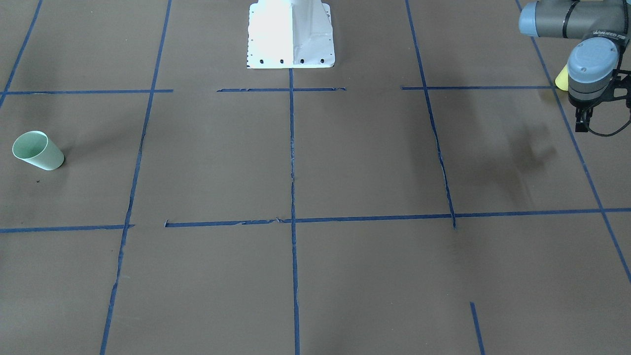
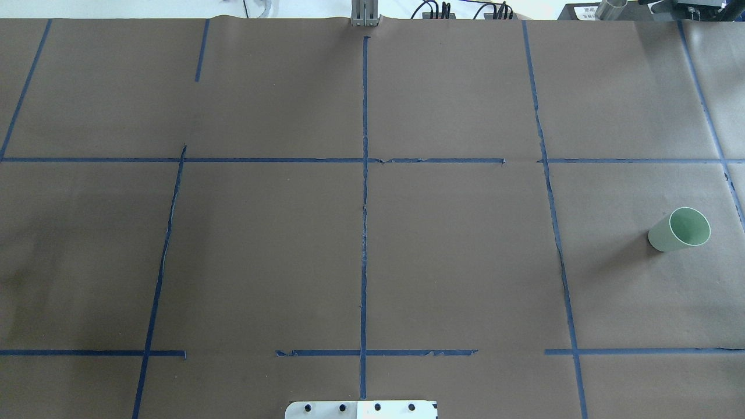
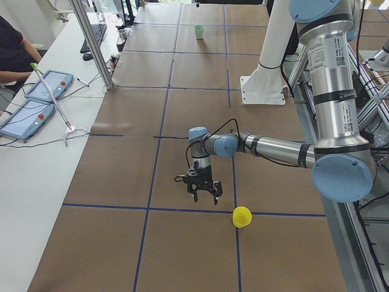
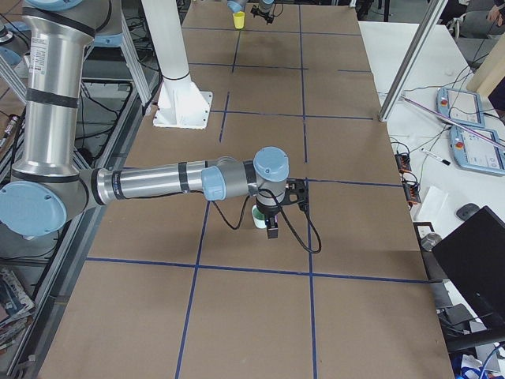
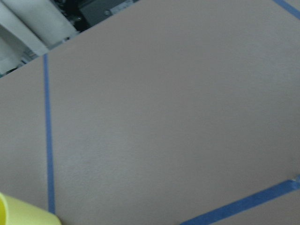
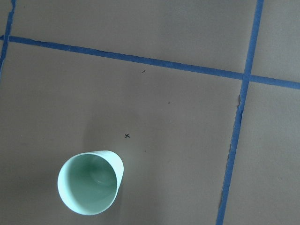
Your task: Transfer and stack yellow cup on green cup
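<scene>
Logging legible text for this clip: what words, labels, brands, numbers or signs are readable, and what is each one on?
"x": a small dark mark on the table paper, near the green cup.
Lettering on the left arm: too blurred to read.
Stickers on that arm's upper tube: too small to read.
Green cup and yellow cup: no text.

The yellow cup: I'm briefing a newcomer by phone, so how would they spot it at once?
Find the table end where the left arm reaches out low. Near the left gripper, at a blue tape crossing, sits the yellow cup. It is bright yellow; the green cup, pale mint, stands far off.
</scene>
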Robot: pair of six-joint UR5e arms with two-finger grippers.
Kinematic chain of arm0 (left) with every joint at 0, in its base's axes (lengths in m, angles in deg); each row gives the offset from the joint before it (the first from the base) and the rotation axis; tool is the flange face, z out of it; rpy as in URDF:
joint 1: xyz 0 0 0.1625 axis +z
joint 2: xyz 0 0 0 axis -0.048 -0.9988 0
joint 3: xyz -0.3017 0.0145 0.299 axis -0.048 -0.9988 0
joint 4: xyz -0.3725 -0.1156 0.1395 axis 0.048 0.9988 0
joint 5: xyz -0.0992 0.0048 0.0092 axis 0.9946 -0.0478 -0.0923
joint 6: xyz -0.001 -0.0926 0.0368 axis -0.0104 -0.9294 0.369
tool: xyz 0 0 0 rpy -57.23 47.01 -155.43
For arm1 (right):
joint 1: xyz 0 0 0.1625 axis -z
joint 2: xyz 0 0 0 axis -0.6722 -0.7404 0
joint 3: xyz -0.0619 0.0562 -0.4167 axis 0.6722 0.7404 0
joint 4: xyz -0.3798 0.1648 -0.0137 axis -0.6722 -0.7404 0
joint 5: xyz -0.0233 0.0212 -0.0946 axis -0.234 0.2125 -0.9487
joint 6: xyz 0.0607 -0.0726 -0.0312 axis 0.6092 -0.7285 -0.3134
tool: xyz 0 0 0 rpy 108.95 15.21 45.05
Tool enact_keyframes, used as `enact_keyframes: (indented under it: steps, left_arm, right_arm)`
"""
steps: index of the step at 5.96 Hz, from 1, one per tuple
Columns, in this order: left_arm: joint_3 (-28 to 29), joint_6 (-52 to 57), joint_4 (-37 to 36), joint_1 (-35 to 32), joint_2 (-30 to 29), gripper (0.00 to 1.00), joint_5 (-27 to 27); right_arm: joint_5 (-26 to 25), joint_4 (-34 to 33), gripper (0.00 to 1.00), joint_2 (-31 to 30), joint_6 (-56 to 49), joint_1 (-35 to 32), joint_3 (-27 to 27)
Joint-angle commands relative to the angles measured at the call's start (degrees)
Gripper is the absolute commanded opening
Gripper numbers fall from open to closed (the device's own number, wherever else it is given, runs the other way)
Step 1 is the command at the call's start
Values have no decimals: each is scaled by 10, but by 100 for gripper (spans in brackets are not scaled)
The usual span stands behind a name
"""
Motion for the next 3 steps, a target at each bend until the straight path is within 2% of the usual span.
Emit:
enact_keyframes:
  steps: [1,3]
  left_arm:
    - [1,-165,-79,57,0,100,-5]
    - [10,-286,-154,101,-6,100,2]
  right_arm:
    - [2,16,100,-7,0,3,0]
    - [2,16,100,-8,0,9,0]
